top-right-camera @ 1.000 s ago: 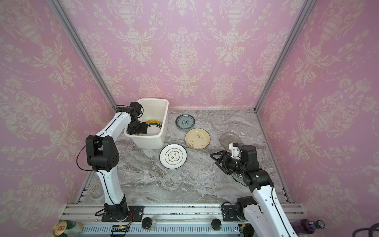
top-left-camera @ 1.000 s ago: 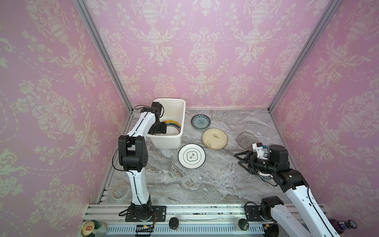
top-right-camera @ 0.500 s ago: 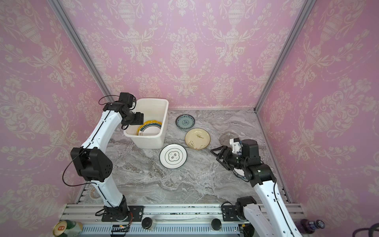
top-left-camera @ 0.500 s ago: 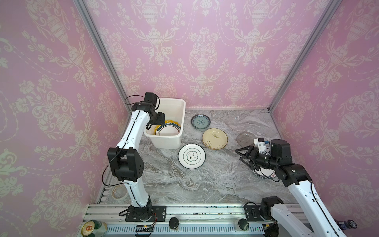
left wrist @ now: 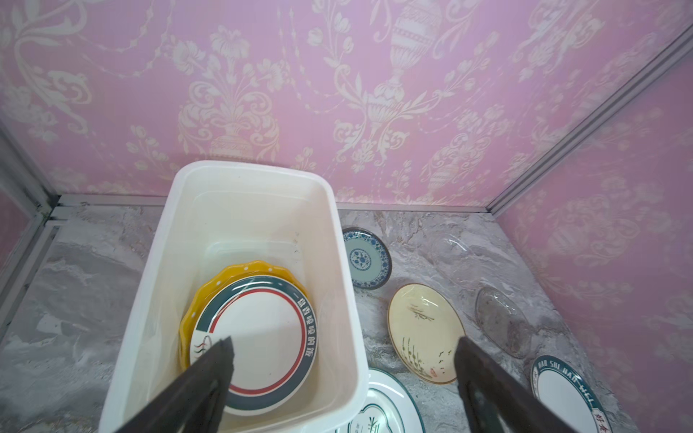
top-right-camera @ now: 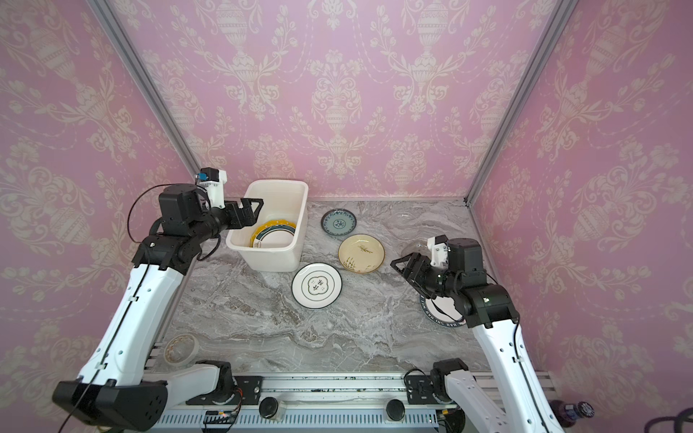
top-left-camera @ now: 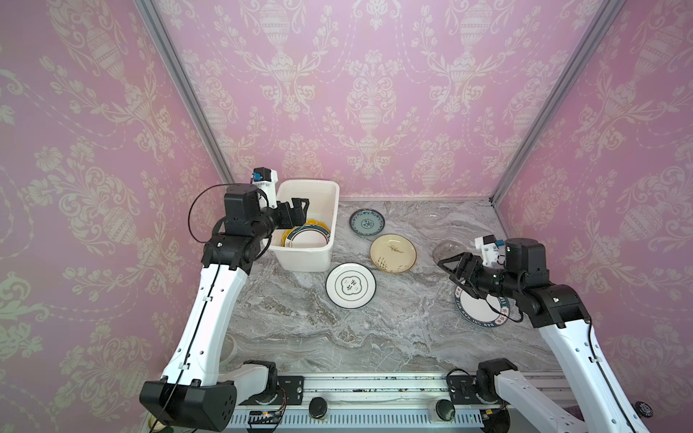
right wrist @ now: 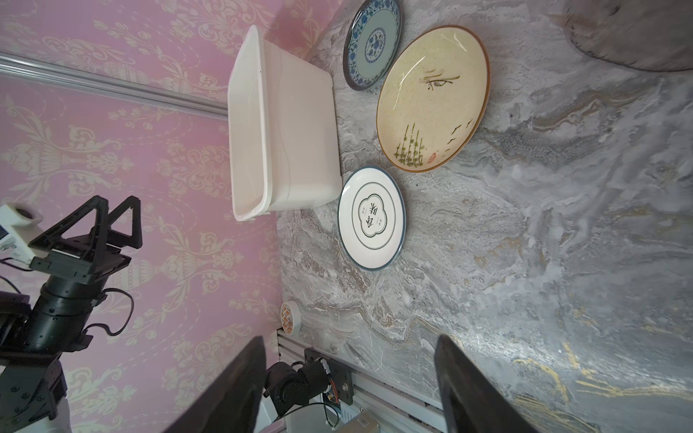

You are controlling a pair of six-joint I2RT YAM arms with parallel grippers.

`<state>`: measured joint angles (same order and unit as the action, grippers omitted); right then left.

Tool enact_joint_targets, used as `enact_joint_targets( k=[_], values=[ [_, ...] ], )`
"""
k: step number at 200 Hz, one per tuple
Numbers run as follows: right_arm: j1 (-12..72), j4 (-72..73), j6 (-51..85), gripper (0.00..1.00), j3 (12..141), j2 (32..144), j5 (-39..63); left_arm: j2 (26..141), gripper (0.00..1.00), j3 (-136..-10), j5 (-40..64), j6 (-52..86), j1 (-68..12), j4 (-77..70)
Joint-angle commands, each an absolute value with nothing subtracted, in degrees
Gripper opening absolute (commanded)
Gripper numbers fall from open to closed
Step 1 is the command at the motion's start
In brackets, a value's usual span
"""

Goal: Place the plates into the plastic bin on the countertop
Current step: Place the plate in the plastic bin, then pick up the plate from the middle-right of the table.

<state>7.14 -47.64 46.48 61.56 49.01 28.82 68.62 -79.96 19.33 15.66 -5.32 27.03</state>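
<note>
Two stacked plates [left wrist: 262, 333] lie in the white bin [left wrist: 165, 240]; other plates [top-left-camera: 393, 253] dot the countertop [top-left-camera: 337, 330].

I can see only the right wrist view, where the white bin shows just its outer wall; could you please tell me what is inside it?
Observer: Two plates lie in the plastic bin: a white plate with a dark green rim rests on a yellow plate.
Operator: Thank you. Is any plate hidden below my right arm?
Observer: Yes, a white plate with a dark lettered rim lies on the countertop, partly under the open right gripper.
Operator: Is anything beyond the smoky glass plate?
Observer: A clear glass plate lies nearer the back wall.
</note>
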Motion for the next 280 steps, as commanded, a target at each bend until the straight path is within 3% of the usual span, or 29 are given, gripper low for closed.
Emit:
enact_joint_targets(
  k=[1,37,89,127,156,211,280],
  values=[
    [6.4,-54.7,43.0,0.72,65.2,50.1,23.1,68.4,0.94,-75.8,29.2,20.6,-7.5,20.3],
    [2.3,-59.7,42.4,0.73,70.3,53.0,19.5,71.1,0.91,-75.4,35.1,27.7,-14.6,18.1],
    [-0.7,-50.0,48.6,0.72,71.4,51.1,16.9,79.3,0.85,-74.3,29.3,45.0,-31.7,16.9],
    [-0.7,-55.3,47.9,0.73,73.1,49.5,11.4,90.0,0.86,-74.9,25.5,53.9,-45.7,16.1],
    [-0.7,-56.4,47.2,0.76,73.6,46.6,13.6,100.1,0.89,-79.2,27.4,57.7,-52.3,13.6],
    [-0.7,-53.2,50.6,0.76,73.1,42.1,17.5,115.7,0.89,-89.5,28.4,62.1,-56.7,13.9],
    [-0.7,-51.1,52.7,0.75,71.0,40.7,19.0,124.6,0.83,-92.3,26.9,68.6,-58.2,7.1]
  ],
)
